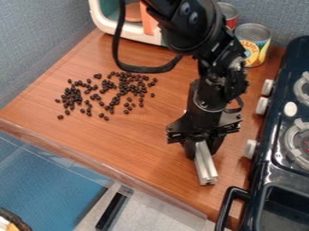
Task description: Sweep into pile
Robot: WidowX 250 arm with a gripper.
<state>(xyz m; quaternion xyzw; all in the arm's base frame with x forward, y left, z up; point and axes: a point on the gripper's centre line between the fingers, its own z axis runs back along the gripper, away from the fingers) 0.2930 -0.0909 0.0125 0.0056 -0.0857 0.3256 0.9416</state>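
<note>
On my feed, lettering ran across the yellow and blue label [256, 51] of a can [253, 44] at the frame's upper right, too small to read surely.

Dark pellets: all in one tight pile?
No, the dark pellets lie scattered over the wooden counter, bare wood showing between them.

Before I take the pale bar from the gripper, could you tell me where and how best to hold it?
I would pinch the pale bar across its long sides at the free lower end, coming from the front edge of the wooden counter. It is narrow and straight, and the gripper holds its upper end, so the lower end looks easiest.
</note>
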